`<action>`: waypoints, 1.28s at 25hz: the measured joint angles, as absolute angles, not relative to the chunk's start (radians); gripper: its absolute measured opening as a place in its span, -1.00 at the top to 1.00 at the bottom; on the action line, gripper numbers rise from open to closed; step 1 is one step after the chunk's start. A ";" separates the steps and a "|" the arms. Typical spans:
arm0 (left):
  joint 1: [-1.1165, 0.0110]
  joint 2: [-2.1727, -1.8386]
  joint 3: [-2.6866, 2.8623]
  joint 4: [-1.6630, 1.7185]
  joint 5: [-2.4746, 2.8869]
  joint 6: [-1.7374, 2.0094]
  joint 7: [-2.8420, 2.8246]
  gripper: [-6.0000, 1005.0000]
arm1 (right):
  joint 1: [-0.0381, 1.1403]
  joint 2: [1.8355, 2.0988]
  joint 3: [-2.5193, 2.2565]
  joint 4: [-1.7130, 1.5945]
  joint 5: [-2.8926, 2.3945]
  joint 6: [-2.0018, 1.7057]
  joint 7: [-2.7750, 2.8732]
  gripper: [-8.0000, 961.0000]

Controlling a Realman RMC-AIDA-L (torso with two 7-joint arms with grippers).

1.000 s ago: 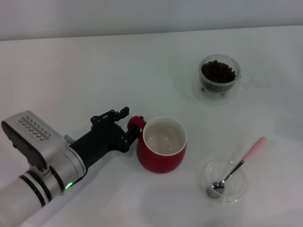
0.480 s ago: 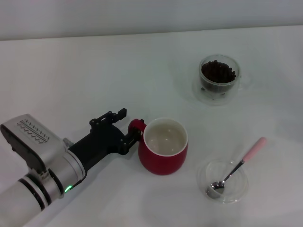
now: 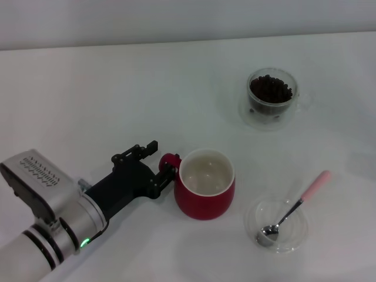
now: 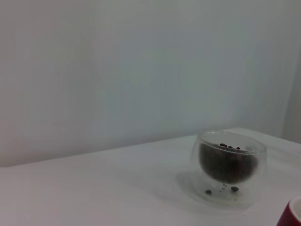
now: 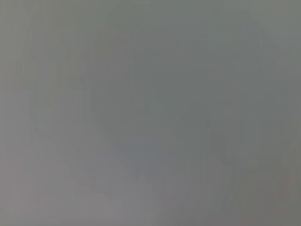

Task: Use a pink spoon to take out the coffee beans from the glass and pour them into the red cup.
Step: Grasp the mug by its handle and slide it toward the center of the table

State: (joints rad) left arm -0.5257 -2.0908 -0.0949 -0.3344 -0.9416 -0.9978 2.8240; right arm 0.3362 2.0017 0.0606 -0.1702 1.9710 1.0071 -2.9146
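**A:** so where's everything sitting right now?

**B:** Left hand [image 3: 166, 168] is down low on the counter [image 3: 106, 88], right at the cup's [image 3: 204, 183] little loop handle. Looks loose around that handle, fingers part open, though the handle blocks part of the tips so I wouldn't swear to it. Cup's empty inside.

**A:** and the spoon?

**B:** The spoon [image 3: 292, 209] is off on the far side of the cup from that hand, well apart from it. Bowl end rests in a shallow clear dish [image 3: 254, 212], pink handle sticks up and out over the rim, pointing away and to the right. So its long axis runs diagonal, handle end farthest from the left hand. I'd guess the right arm gets that grab, since it's on that side.

**A:** where's the right hand then?

**B:** Can't see it anywhere. Its wrist camera shows plain grey, nothing else.

**A:** beans?

**B:** The beans [image 3: 270, 90] are heaped in the glass [image 3: 257, 114], farther back, beyond the spoon. The left wrist view shows a couple of loose ones [image 4: 221, 189] low in the glass, can't tell if inside or under it.
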 joint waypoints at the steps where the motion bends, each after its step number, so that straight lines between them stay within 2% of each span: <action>1: -0.524 -2.091 -0.095 -0.335 -0.942 -0.998 2.824 -0.11 | 0.335 2.002 0.060 -0.170 1.971 1.007 -2.915 -0.61; 16: -0.504 -2.092 -0.113 -0.348 -0.949 -0.988 2.821 -0.32 | 0.328 2.002 0.058 -0.170 1.971 1.008 -2.915 -0.59; 22: -0.490 -2.092 -0.108 -0.356 -0.942 -0.995 2.824 -0.51 | 0.328 2.002 0.058 -0.172 1.971 1.008 -2.915 -0.59; 32: -0.423 -2.092 -0.111 -0.368 -0.855 -1.037 2.825 -0.51 | 0.326 2.002 0.059 -0.177 1.971 1.008 -2.915 -0.58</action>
State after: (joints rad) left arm -0.4230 -2.0916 -0.1108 -0.3682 -0.8547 -1.0366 2.8252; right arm 0.3256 2.0017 0.0592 -0.1770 1.9712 1.0079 -2.9146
